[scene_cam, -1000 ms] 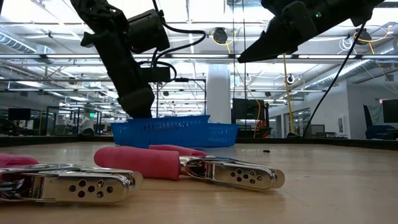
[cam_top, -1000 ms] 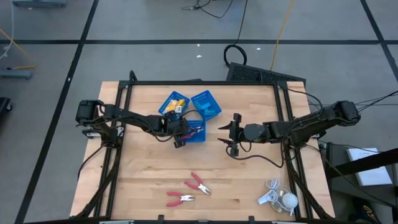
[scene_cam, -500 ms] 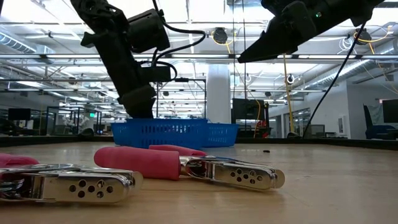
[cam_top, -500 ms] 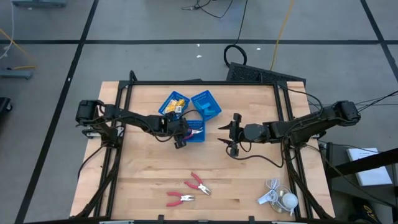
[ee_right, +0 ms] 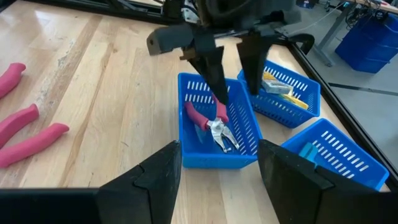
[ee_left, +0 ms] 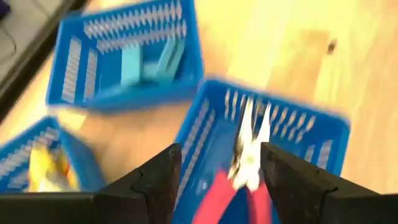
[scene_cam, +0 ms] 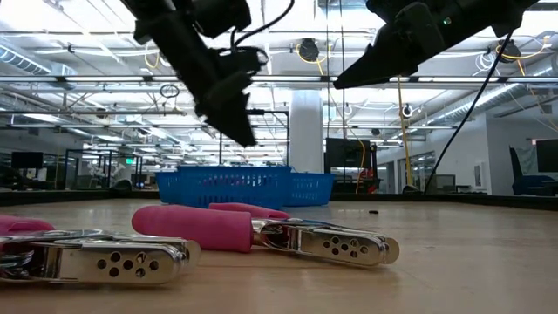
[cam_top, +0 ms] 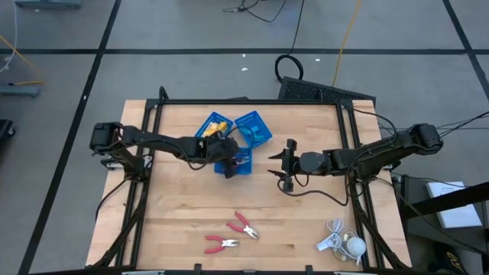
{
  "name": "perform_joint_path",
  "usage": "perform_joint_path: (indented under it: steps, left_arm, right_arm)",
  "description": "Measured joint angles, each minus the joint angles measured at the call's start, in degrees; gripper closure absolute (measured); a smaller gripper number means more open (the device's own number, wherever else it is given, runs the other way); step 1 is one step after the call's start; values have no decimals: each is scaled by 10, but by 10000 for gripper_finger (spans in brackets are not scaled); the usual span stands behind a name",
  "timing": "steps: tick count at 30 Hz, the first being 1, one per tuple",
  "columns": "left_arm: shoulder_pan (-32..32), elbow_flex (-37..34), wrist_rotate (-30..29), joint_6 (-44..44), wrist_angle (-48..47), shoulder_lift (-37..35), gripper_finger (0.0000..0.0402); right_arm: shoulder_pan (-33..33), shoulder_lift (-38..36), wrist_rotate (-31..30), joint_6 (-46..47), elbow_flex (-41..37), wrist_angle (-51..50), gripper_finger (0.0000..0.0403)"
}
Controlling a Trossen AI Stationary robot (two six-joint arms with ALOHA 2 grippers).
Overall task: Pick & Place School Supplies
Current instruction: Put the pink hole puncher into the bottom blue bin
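Note:
Red-handled pliers (ee_right: 211, 124) lie flat on the floor of the near blue tray (ee_right: 205, 158); the left wrist view shows the pliers (ee_left: 247, 163) too. My left gripper (ee_right: 233, 65) hangs open above that tray, touching nothing, and stands over the tray's left side in the high view (cam_top: 228, 168). My right gripper (cam_top: 286, 164) waits open in the air to the right of the trays. Two more red-handled pliers (cam_top: 243, 226) (cam_top: 221, 244) lie on the table near its front edge.
Behind the near tray stand a tray of yellow packets (cam_top: 214, 127) and a tray of light-blue pieces (cam_top: 254, 128). A white corded gadget (cam_top: 344, 243) lies at the front right corner. Bare wood spreads across the table's middle.
My left gripper has let go of the red-handled pliers and risen out of the near tray, drifting slightly toward the table's right. The pliers now lie in the tray.

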State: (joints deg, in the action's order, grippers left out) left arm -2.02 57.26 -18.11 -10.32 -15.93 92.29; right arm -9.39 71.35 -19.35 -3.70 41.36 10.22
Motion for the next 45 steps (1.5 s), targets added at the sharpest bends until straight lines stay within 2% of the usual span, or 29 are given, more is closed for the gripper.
perform_joint_path:
  steps: [7, 18, 30, 33, 39, 42, 45]
  left_arm:
    - [-4, -4, -12, 12, 68, 45, 179]
    - [-17, -4, -15, -5, 79, 115, 179]
    - [-15, -6, -14, 31, 73, 14, 179]
    - [-9, -5, 7, 29, 57, -17, 179]
    - [56, -5, 114, 22, -22, -82, 179]
    - [129, -3, 121, 4, -71, -102, 179]
    - [213, 15, 102, -44, -105, -101, 179]
  right_arm:
    - [0, 0, 0, 0, 0, 0, 202]
    - [-1, 0, 0, 0, 0, -3, 202]
    - [-1, 0, 0, 0, 0, -3, 202]
    - [-1, 0, 0, 0, 0, -3, 202]
    - [-1, 0, 0, 0, 0, -3, 202]
    - [-1, 0, 0, 0, 0, -3, 202]
    - [-1, 0, 0, 0, 0, -3, 202]
